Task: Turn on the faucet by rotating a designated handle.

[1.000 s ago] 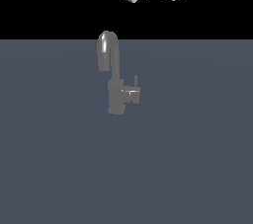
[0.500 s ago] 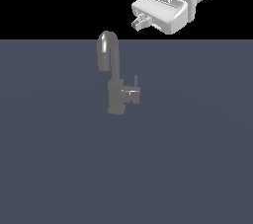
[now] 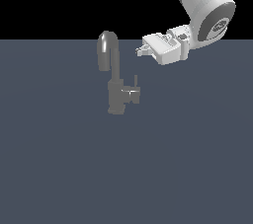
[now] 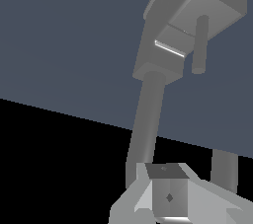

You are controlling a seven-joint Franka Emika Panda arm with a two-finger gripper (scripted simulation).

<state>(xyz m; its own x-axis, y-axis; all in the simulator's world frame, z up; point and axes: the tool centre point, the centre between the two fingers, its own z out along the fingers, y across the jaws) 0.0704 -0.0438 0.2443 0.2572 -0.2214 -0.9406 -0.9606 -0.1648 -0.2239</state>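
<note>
The faucet (image 3: 115,77) stands upright on a flat slate-grey surface (image 3: 59,168), its arched spout (image 3: 108,48) curving over toward the exterior view's left. The handle (image 3: 132,92) juts sideways from the blocky body toward the exterior view's right and ends in a thin upright pin (image 3: 136,81).

The white arm (image 3: 206,8) reaches in from the upper part of the exterior view's right. The gripper (image 3: 141,49) sits higher than the handle and off to the exterior view's right of the spout's arch, with its tips pointing toward the spout. It is clear of the faucet and holds nothing. The tips are small in this view and look close together, but whether the hand is open or closed cannot be told.

The wrist view adds what the exterior view lacks. It looks along the faucet (image 4: 163,70) from the spout end, so the neck runs as a long grey column to the blocky body, and the handle's pin (image 4: 200,45) shows as a short rod standing off the body. One grey finger (image 4: 165,196) fills the near edge of that picture, with the spout's end (image 4: 225,171) beside it. The second finger does not show clearly there.
</note>
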